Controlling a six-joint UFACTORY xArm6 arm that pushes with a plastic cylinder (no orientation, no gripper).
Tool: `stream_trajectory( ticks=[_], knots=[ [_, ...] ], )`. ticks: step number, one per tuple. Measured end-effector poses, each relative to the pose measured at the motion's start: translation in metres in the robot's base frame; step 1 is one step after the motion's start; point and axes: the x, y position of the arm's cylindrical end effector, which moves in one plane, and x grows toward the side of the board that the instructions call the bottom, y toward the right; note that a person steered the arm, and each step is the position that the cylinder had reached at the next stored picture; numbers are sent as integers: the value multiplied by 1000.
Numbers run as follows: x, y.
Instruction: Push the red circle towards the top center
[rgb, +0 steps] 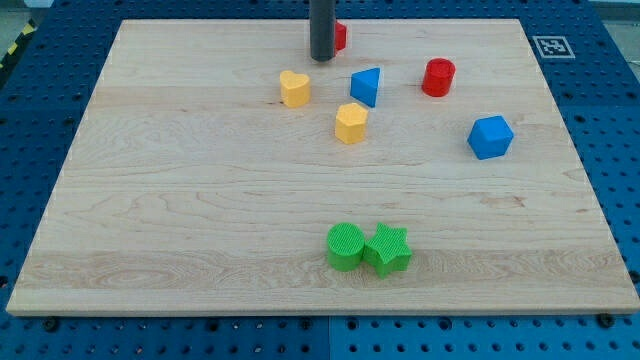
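1. A light wooden table (200, 200) with visible grain fills most of the camera view, resting on a blue perforated base (30, 110).
2. My tip (322, 59), the lower end of a straight dark rod, sits near the view's top centre. There are no fingers on this arm, so nothing is spread or pinched.
3. Just beside the rod, on the view's right, a small red block (340, 37) peeks out; the rod hides most of it, so its shape cannot be told.
4. The red circle (438, 77), a short red cylinder block, stands to the view's right of the tip and slightly lower, well apart from it.
5. A blue triangular block (367, 86) lies between the tip and the red circle, below the tip.
6. A yellow heart-shaped block (294, 88) lies lower and to the view's left of the tip.
7. A yellow angular block (351, 122) sits just below the blue triangular block.
8. A blue faceted block (490, 137) lies toward the view's right.
9. Near the view's bottom centre, a green circle block (345, 246) touches a green star block (388, 250).
10. A black-and-white marker tag (552, 46) sits at the table's top right corner.
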Motion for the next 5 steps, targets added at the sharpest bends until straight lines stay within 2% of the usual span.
stream_trajectory(
  ticks=[1, 4, 5],
  knots=[
    [22, 28],
    [6, 84],
    [6, 84]
  ],
)
